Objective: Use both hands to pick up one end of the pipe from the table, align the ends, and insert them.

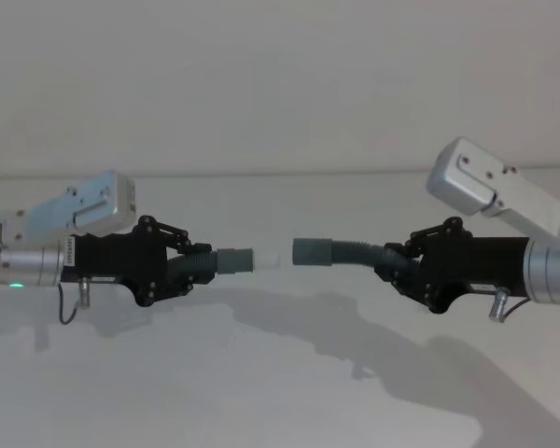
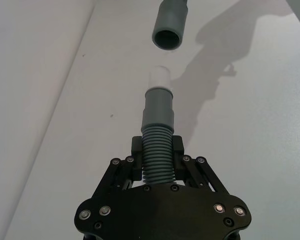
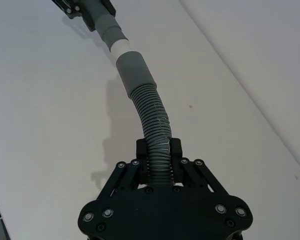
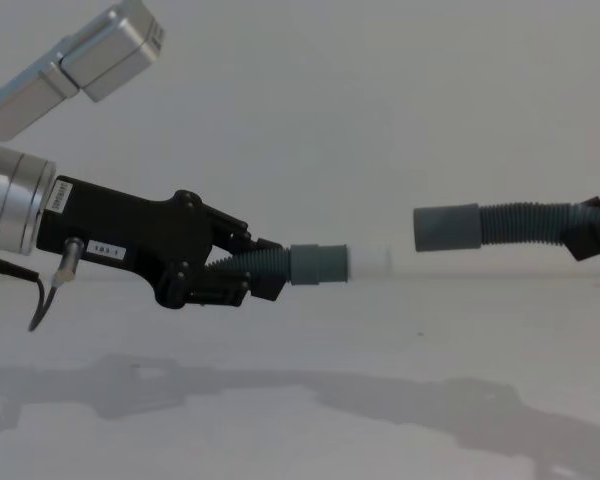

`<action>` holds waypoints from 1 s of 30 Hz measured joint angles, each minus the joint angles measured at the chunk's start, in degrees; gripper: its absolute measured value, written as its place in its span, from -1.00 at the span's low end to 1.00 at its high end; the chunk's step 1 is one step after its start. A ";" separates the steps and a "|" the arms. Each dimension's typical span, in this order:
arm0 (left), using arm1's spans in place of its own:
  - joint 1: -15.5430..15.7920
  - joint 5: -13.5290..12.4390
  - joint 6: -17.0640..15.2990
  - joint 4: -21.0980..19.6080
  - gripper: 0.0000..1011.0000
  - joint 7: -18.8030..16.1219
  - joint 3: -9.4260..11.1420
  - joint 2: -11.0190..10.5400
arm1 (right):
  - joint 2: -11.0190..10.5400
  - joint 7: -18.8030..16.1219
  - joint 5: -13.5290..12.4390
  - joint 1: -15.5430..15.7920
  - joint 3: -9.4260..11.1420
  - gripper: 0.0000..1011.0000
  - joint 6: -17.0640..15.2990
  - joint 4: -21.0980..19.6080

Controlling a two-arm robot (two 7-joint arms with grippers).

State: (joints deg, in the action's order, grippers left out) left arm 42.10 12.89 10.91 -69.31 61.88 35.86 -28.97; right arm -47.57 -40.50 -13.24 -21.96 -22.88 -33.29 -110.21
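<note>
Each gripper, left [image 1: 198, 264] and right [image 1: 399, 262], clamps a hose piece above the table [image 1: 280, 392], cuffs facing, nearly aligned for insertion.

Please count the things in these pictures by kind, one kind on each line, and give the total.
Hose pieces: 2, left and right
Claws: 2, left claw and right claw, each shut on one hose piece
Table: 1
Total: 5

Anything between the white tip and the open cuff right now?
Nothing: the head view shows a bare gap between the whitish tip and the open cuff, with just the table beneath them.
</note>
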 joint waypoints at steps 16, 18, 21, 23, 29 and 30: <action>0.00 0.00 0.00 0.00 -0.39 0.00 0.00 0.00 | 1.29 -0.47 -0.21 -2.01 -2.41 -0.53 0.86 2.37; 0.00 0.00 0.00 0.00 -0.39 0.00 0.00 0.00 | 1.38 -0.48 -0.22 -2.21 -2.67 -0.52 1.00 2.75; 0.00 0.00 0.00 0.00 -0.39 0.00 0.00 0.00 | 1.47 -0.54 -0.25 -2.49 -3.05 -0.53 1.13 3.30; 0.00 0.00 0.00 0.00 -0.39 0.00 0.00 0.00 | 1.51 -0.61 -0.27 -2.66 -3.26 -0.53 1.19 3.62; 0.00 0.00 0.00 0.00 -0.39 0.00 0.00 0.00 | 1.69 -1.09 -0.40 -3.35 -4.08 -0.53 1.45 4.62; 0.00 0.00 0.00 0.00 -0.39 0.00 0.00 0.00 | 1.72 -1.11 -0.42 -3.44 -4.16 -0.53 1.47 4.74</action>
State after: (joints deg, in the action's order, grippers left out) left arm 42.10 12.88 10.91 -69.31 61.88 35.87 -28.97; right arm -45.85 -41.61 -13.65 -25.40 -27.04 -31.82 -105.47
